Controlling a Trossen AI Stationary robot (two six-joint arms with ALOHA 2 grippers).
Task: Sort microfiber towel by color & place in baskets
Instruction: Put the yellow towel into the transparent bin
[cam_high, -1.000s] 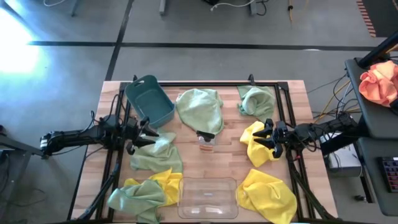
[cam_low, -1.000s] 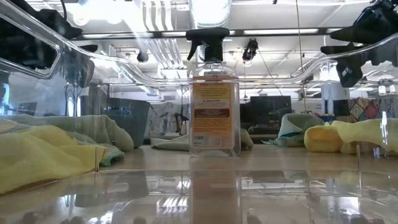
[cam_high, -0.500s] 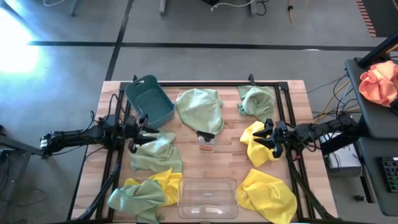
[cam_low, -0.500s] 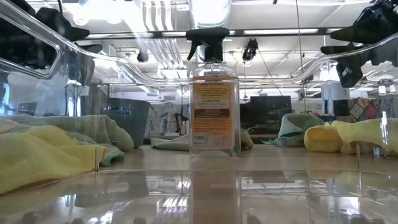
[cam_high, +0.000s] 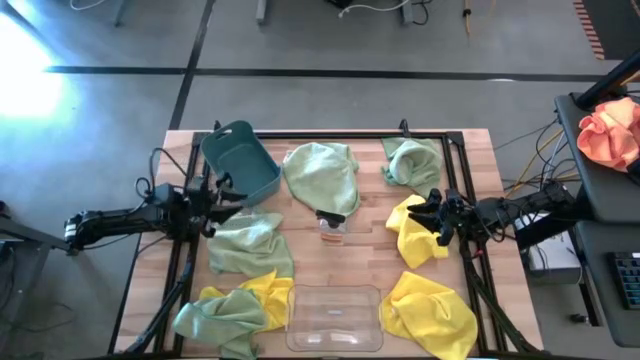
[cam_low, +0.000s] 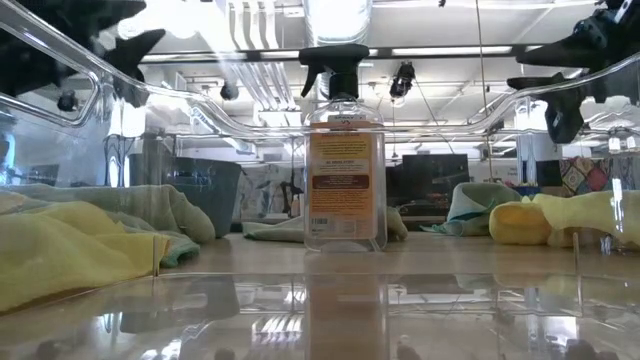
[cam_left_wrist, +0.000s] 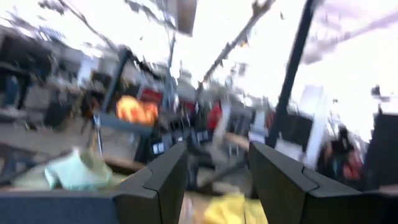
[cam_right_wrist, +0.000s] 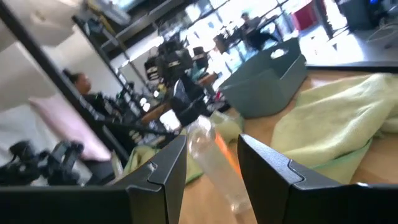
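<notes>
Sage green towels lie flat on the table at the far middle (cam_high: 320, 175), far right (cam_high: 412, 160) and left (cam_high: 250, 245). A green and yellow heap (cam_high: 235, 305) sits at the near left. Yellow towels lie at the right (cam_high: 410, 232) and near right (cam_high: 430, 312). The teal bin (cam_high: 240, 160) stands at the far left, the clear bin (cam_high: 335, 315) at the near middle. My left gripper (cam_high: 215, 195) is open and empty beside the teal bin. My right gripper (cam_high: 432, 215) is open, above the right yellow towel (cam_low: 560, 220).
A clear spray bottle (cam_high: 332, 225) with an amber label stands upright at the table's middle, between both grippers. An orange-pink cloth (cam_high: 610, 135) lies off the table at the right. Bare wood shows between the bottle and the clear bin.
My left gripper has drawn back toward the table's left edge, away from the left green towel. It has risen and tipped up, so its wrist view now looks into the room. It stays open. No towel has moved.
</notes>
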